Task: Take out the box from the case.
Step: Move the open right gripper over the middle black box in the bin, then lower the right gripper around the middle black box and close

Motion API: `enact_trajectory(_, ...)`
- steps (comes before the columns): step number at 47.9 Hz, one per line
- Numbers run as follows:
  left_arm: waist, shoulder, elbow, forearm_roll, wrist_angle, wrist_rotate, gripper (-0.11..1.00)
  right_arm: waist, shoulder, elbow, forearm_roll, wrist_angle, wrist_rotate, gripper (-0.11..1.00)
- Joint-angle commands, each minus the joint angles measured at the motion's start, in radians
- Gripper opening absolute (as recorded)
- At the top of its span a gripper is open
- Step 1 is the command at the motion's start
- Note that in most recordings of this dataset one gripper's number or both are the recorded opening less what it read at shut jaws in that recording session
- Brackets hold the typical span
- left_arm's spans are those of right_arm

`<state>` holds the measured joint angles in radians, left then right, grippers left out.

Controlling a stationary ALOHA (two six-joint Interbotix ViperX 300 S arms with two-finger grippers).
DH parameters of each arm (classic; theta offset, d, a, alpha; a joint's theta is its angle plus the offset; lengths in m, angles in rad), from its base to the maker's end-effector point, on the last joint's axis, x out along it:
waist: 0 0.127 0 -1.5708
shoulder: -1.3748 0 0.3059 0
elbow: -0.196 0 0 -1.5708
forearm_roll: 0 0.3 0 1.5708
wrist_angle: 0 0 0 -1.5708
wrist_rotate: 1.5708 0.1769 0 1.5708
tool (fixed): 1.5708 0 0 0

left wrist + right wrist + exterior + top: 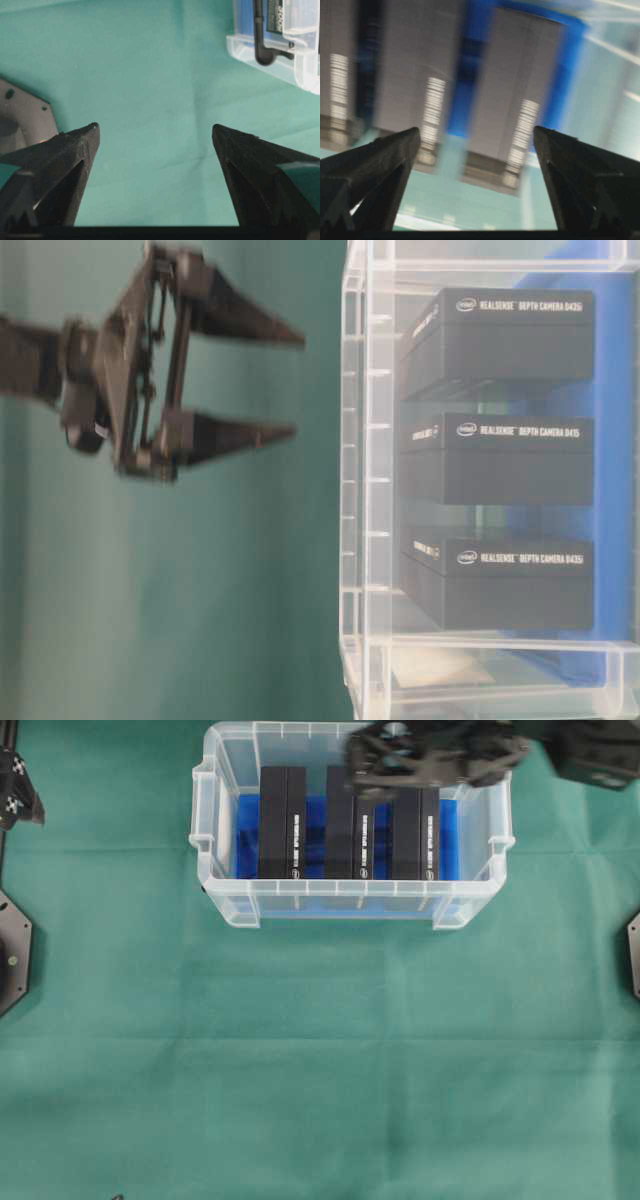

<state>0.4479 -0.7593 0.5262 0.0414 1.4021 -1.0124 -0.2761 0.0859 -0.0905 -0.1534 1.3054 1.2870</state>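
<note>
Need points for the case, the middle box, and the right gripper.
case (350, 903): overhead view, on the front rim.
middle box (520, 465): table-level view, on its dark side face below the printed label.
right gripper (285, 385): table-level view, midway between the open fingertips.

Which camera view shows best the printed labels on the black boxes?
The table-level view: the boxes face it through the case wall, and their print is sharp. Overhead shows only tiny label strips, the right wrist view is blurred, and the left wrist view barely catches one.
</note>
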Motion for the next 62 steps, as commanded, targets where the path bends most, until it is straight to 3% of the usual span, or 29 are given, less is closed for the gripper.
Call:
enact_trajectory(1, 0.005, 0.002, -0.026, 0.005, -0.005, 0.0, 0.94, 0.008, 0.021, -0.081, 0.0, -0.005, 0.0, 0.94)
enact_trajectory(12, 0.008, 0.002, -0.025, 0.005, -0.003, 0.002, 0.94, 0.02, 0.092, -0.156, 0.005, 0.002, 0.023, 0.94)
enact_trajectory(62, 0.017, 0.002, -0.025, 0.006, -0.003, 0.012, 0.94, 0.02, 0.097, -0.156, 0.005, 0.015, 0.034, 0.94)
